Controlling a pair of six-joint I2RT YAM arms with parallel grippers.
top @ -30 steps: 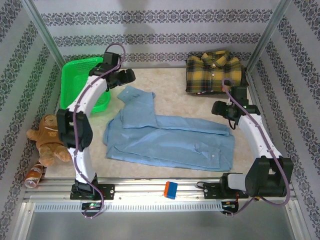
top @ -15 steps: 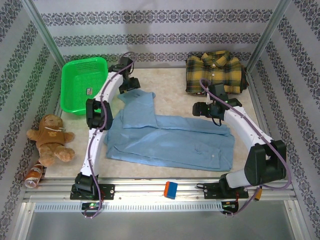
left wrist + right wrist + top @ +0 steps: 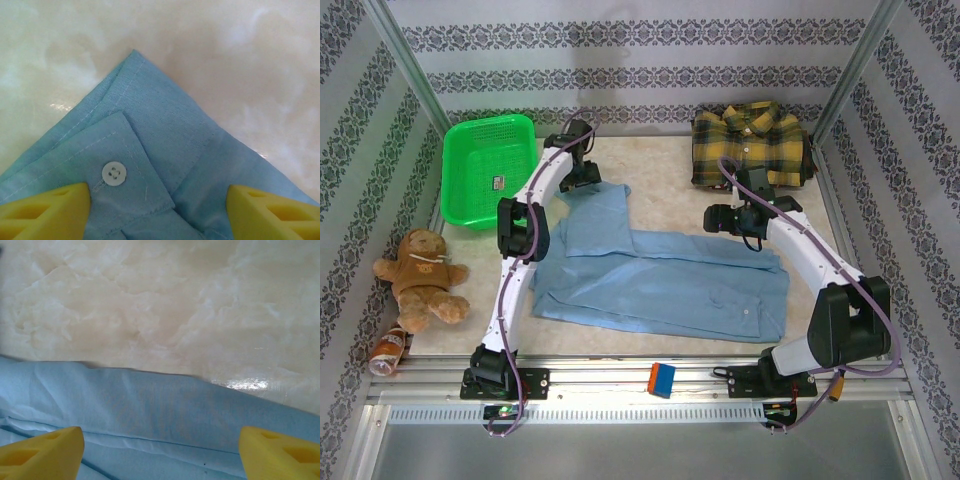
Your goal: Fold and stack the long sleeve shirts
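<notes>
The light blue long sleeve shirt (image 3: 660,280) lies spread across the middle of the table, one sleeve folded up toward the back left. My left gripper (image 3: 582,172) hovers over that sleeve's cuff (image 3: 150,145). Its yellow fingers (image 3: 45,210) stand apart on either side of the cuff's white button (image 3: 114,173), holding nothing. My right gripper (image 3: 716,220) is open over the shirt's far edge (image 3: 165,405), its fingers (image 3: 280,452) wide apart. The plaid long sleeve shirt (image 3: 750,140) lies folded at the back right.
A green mesh basket (image 3: 452,180) stands at the back left. A teddy bear (image 3: 420,280) and a small bottle (image 3: 388,350) lie off the left edge. A blue and orange block (image 3: 662,380) sits on the front rail. Patterned walls enclose the table.
My left arm swung from the basket's edge to the sleeve cuff, and its jaws narrowed a little. My right arm moved left to the shirt's far edge.
</notes>
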